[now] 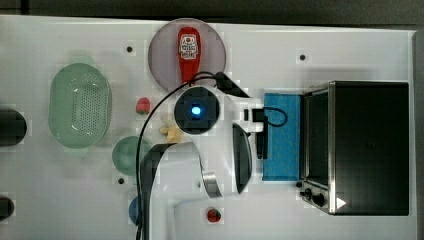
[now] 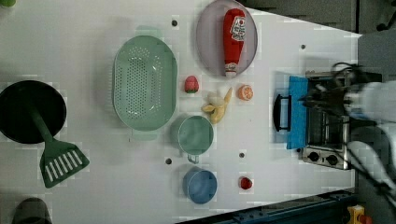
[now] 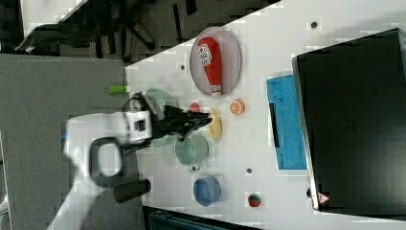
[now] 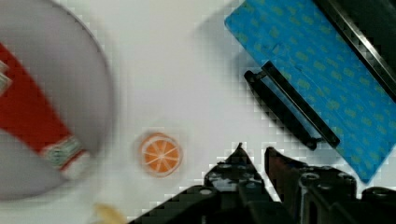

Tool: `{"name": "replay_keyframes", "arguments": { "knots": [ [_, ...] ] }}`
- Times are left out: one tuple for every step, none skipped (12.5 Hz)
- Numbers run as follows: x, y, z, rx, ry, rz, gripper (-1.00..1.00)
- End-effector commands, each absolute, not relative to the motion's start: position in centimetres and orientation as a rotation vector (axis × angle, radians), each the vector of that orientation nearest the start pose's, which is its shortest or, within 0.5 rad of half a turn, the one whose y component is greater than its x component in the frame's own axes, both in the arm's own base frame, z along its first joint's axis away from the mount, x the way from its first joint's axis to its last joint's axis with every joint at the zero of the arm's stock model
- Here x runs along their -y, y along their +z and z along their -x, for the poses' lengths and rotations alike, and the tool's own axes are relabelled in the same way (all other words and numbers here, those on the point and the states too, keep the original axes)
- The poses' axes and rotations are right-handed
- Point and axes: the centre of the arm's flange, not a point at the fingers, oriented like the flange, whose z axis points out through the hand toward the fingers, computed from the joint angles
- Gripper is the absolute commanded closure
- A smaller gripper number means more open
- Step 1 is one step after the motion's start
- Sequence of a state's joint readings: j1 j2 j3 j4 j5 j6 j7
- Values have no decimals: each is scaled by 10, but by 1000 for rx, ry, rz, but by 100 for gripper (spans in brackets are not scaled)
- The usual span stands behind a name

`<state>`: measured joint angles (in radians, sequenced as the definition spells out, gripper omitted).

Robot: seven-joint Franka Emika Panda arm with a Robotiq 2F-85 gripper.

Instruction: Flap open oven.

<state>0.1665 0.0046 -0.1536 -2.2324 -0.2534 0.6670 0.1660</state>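
Note:
The oven (image 1: 370,145) stands at the top view's right, black-topped with a silver frame and two knobs (image 1: 312,195). Its blue door (image 1: 282,135) lies flapped down flat on the table, and the black bar handle (image 4: 289,109) runs along the door's free edge. In the wrist view my gripper (image 4: 256,153) hovers over the white table just off the handle, touching nothing. Its fingers stand slightly open with nothing between them. In the right view the gripper (image 3: 208,119) hangs well above the table.
A ketchup bottle (image 1: 188,52) lies on a grey plate (image 1: 162,55). An orange slice (image 4: 160,155), a banana (image 2: 217,107), a green colander (image 1: 80,105), a green cup (image 2: 195,135), a blue bowl (image 2: 200,185) and a black pan (image 2: 28,112) sit across the table.

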Motion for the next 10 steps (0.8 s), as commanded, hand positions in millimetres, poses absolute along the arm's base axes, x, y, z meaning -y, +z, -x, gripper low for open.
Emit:
{"name": "replay_keyframes", "arguments": {
  "knots": [
    [13,442,-509,-1454,-148,2859,65],
    [16,463,-500,-1474,-133,2814,65],
    [18,481,-491,-1485,-124,2781,65],
    [20,496,-485,-1488,-126,2757,65],
    [21,512,-479,-1485,-143,2744,65],
    [22,526,-474,-1484,-149,2738,65],
    [22,537,-468,-1487,-134,2741,65],
    [23,548,-463,-1495,-104,2749,65],
    [25,560,-459,-1503,-78,2755,65],
    [25,572,-456,-1506,-53,2766,65]
  ]
}}
